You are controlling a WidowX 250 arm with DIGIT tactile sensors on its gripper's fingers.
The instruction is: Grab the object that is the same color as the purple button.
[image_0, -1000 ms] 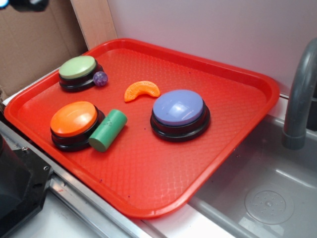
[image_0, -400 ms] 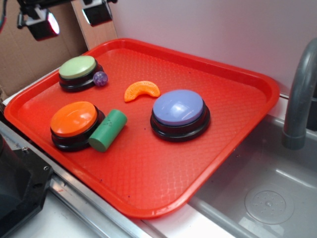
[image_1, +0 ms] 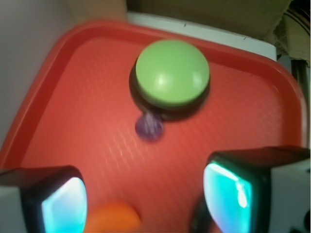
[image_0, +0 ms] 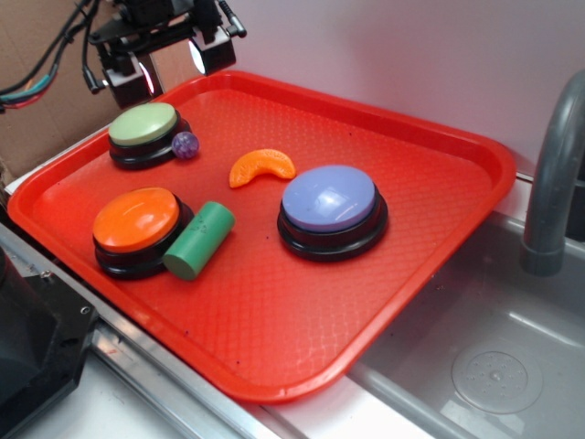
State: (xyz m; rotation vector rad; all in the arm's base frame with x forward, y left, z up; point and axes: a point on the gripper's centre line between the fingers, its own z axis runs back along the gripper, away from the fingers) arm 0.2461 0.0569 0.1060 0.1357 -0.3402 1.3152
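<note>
Exterior view, round purple ball (image_0: 185, 144), no long axis

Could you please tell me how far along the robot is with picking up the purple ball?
Nothing is grabbed yet. The purple ball sits on the red tray, touching the green button. The gripper hangs open above the tray's far corner, the ball visible ahead of its fingers in the wrist view. Left: line up over the ball, lower, close, lift.

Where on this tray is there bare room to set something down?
Bare tray: the near stretch in front of the purple button and green cylinder, and the far right corner. Crowded: the left side, where the purple ball touches the green button.
</note>
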